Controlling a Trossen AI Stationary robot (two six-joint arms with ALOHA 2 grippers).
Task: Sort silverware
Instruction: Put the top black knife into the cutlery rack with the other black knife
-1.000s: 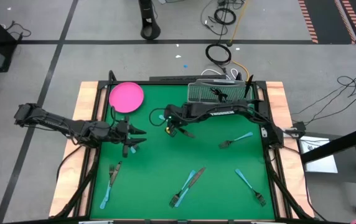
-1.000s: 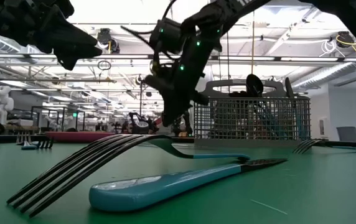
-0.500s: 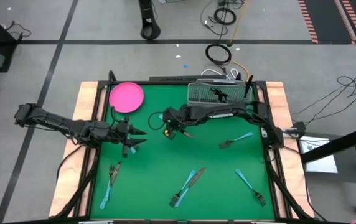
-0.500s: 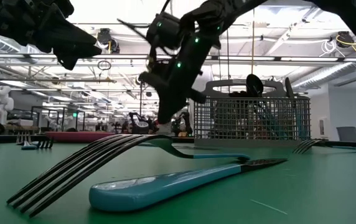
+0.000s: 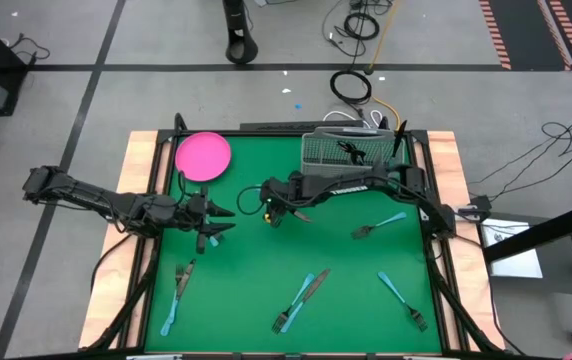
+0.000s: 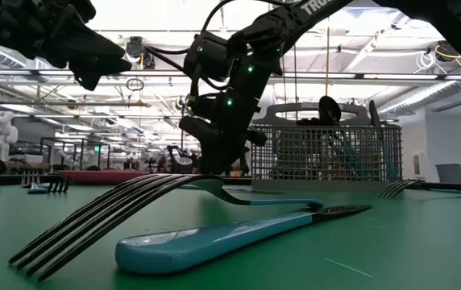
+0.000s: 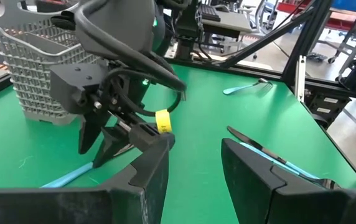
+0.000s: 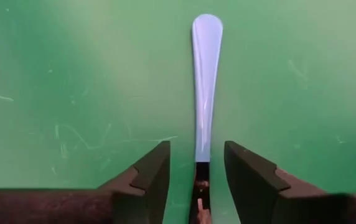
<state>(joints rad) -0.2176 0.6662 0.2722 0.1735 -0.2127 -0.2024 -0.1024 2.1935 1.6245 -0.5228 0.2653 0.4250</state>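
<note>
Right end effector lowered, released astride one utensil, left end effector parted, several others loose

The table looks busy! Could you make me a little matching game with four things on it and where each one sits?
Things:
1. plate
2. basket
3. left gripper
4. right gripper

Places:
A. far edge, right of middle
B. far left corner
C. low over a blue-handled piece near the middle
D. left side, waiting, fingers apart

Pairs: 1-B, 2-A, 3-D, 4-C
</note>
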